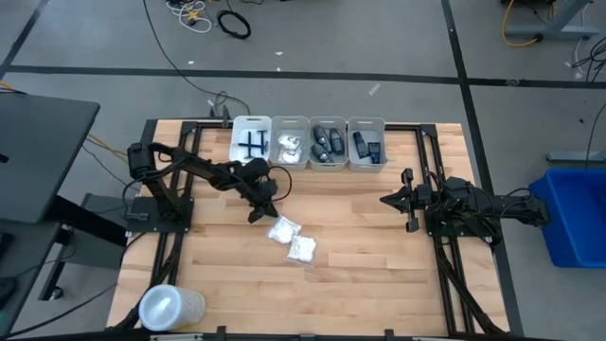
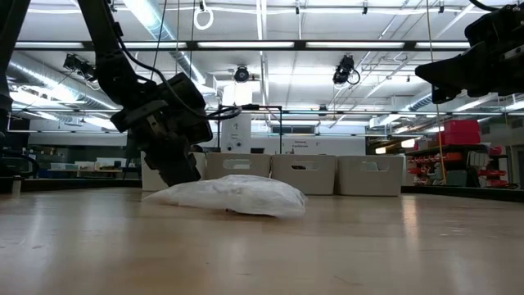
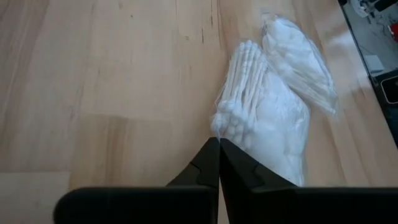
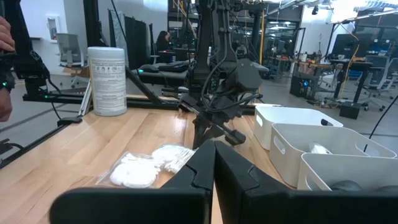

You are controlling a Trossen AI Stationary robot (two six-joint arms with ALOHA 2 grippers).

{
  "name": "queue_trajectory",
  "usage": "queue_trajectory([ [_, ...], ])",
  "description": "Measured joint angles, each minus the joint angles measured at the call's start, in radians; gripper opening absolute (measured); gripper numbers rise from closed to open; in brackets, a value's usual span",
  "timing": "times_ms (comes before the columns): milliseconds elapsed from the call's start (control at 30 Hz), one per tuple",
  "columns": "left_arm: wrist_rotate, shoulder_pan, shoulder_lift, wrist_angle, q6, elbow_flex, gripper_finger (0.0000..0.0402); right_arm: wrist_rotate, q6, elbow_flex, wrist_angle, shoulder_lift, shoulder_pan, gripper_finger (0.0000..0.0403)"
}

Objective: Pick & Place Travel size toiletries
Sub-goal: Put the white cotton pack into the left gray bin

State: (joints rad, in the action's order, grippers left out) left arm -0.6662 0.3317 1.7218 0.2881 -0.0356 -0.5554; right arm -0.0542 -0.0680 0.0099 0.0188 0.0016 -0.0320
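Observation:
Two white crinkly packets lie flat and side by side on the wooden table: a cotton-swab packet (image 1: 282,230) (image 3: 264,124) and a pad packet (image 1: 303,249) (image 3: 298,62). In the low view they show as one white heap (image 2: 237,195). My left gripper (image 1: 255,215) (image 3: 219,142) (image 2: 178,176) is shut and low over the table, tips at the swab packet's left corner (image 3: 216,123). My right gripper (image 1: 383,201) (image 4: 213,146) is shut and waits above the table's right half, touching nothing. Razors (image 1: 251,145), more packets (image 1: 290,147) and dark containers (image 1: 328,144) sit in bins. My left gripper's shut fingertips (image 3: 211,149) slant down from the table's left to the swab packet's corner (image 3: 216,123). I cannot tell whether they touch it or have its film edge between them. The packet lies flat on the table.
A row of white bins (image 1: 309,142) (image 4: 311,134) stands along the far edge. A large white lidded canister (image 1: 170,308) (image 4: 107,81) stands at the near left corner. Bare wood lies between the packets and my right arm. A person's hand (image 4: 5,37) shows beyond the table.

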Motion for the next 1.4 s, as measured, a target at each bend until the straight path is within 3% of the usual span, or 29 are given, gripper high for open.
queue_trajectory([
  [333,0.004,0.0,-0.031,-0.013,-0.002,-0.01,0.0013,0.0,0.0,0.0,0.0,0.0,0.0,0.0014],
  [733,0.029,0.0,-0.249,-0.162,0.006,-0.011,0.0012,0.0,0.0,0.0,0.0,0.0,0.0,0.0014],
  [967,0.125,0.0,-0.357,-0.243,0.024,-0.011,0.0005,0.0,0.0,0.0,0.0,0.0,0.0,0.0014],
  [1233,0.158,0.0,-0.423,-0.293,0.023,-0.011,0.0005,0.0,0.0,0.0,0.0,0.0,0.0,0.0014],
  [1400,0.189,0.0,-0.453,-0.424,0.071,-0.082,0.0009,0.0,0.0,0.0,0.0,0.0,0.0,0.0014],
])
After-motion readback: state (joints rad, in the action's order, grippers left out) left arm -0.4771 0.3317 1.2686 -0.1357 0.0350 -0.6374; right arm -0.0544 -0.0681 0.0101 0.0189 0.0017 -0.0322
